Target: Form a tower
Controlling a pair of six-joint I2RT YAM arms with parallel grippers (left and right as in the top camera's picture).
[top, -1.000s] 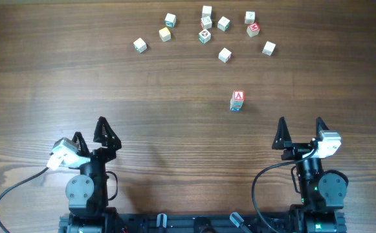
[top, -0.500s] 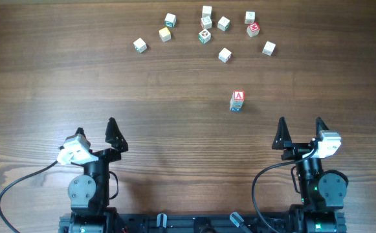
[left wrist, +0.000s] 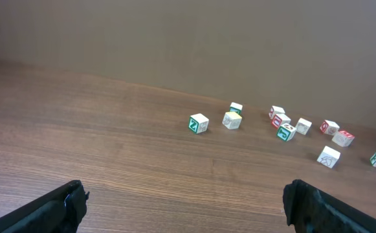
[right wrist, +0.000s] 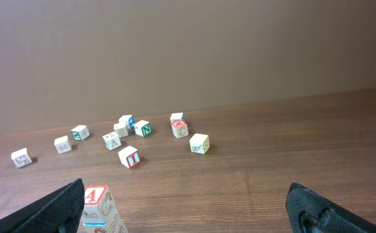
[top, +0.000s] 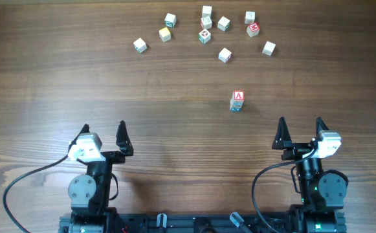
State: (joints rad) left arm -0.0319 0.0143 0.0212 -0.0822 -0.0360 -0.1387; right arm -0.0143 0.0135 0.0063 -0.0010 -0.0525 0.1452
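Tower [top: 237, 101] upright, prob. 3 cubes, loose cubes [top: 224, 55] beyond

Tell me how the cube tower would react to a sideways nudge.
The tower would probably tip: it is a narrow stack, taller than wide. Its cubes look merely stacked, so they may slide apart. They look like stiff, light wood, unlikely to roll.

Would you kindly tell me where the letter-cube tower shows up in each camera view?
Overhead: the tower stands right of centre, alone.
Left wrist: not in it.
Right wrist: bottom left, cut by the edge.
Shared landmark: the scattered loose cubes beyond it.
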